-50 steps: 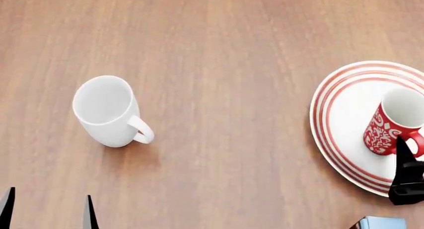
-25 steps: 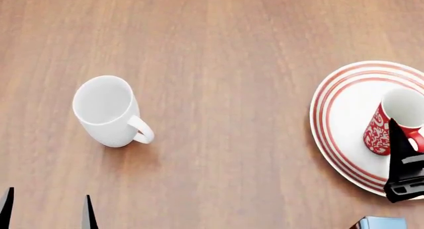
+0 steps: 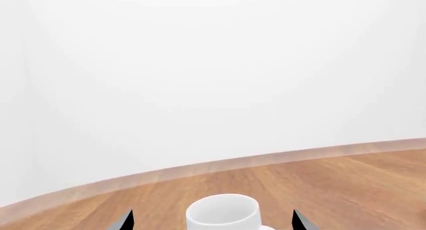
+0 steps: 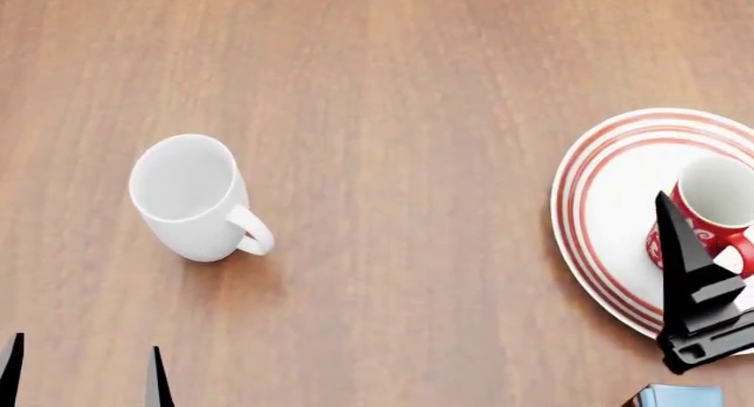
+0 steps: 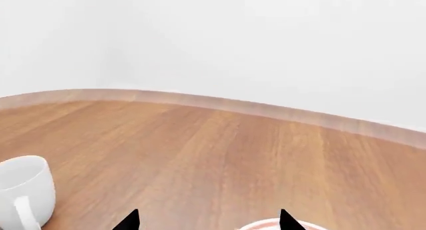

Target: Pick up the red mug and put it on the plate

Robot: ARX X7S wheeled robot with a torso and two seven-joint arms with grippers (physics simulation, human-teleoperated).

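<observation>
the red mug (image 4: 707,214) is seen standing upright on the plate (image 4: 601,204), toward the plate's right side, its handle turned toward the near right. the right hand (image 5: 207,221) is placed just on the near side of the mug, and only one dark finger (image 4: 683,248) is shown in the head view, overlapping the mug's near wall. in the right wrist view two fingertips are spread wide with nothing between them, so the mug is judged released. the left hand (image 4: 85,372) is kept well apart at the table's near edge, fingers parted and empty, facing the white mug (image 4: 194,199). open table (image 4: 412,116) is left between the two mugs for a clear retreat.
</observation>
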